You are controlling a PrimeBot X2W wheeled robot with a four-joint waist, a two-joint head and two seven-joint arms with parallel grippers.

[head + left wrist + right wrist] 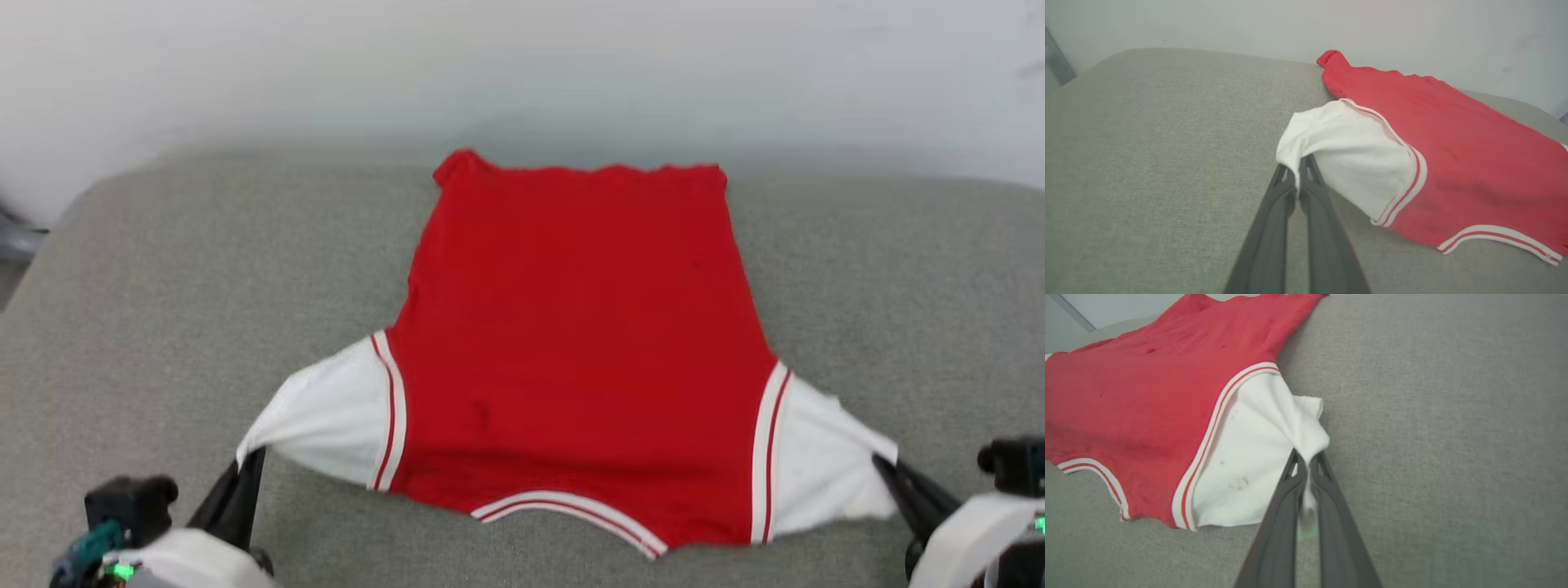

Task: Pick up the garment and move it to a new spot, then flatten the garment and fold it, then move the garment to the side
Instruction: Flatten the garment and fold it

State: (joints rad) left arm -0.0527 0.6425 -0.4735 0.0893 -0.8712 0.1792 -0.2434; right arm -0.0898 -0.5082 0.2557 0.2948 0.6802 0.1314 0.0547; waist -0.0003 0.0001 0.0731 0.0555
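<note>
Our left gripper is closed on the tip of the white left sleeve, which is stretched out to the left. Between our arms the shirt lies spread on the grey cushion, plain red face up, neckline nearest us, hem toward the pale wall. Our right gripper is closed on the tip of the white right sleeve, stretched out to the right.

I count one garment with two white sleeves, a left sleeve and a right sleeve. There is one grey cushion. I have two grippers, my left gripper and my right gripper, with two dark fingers each.
</note>
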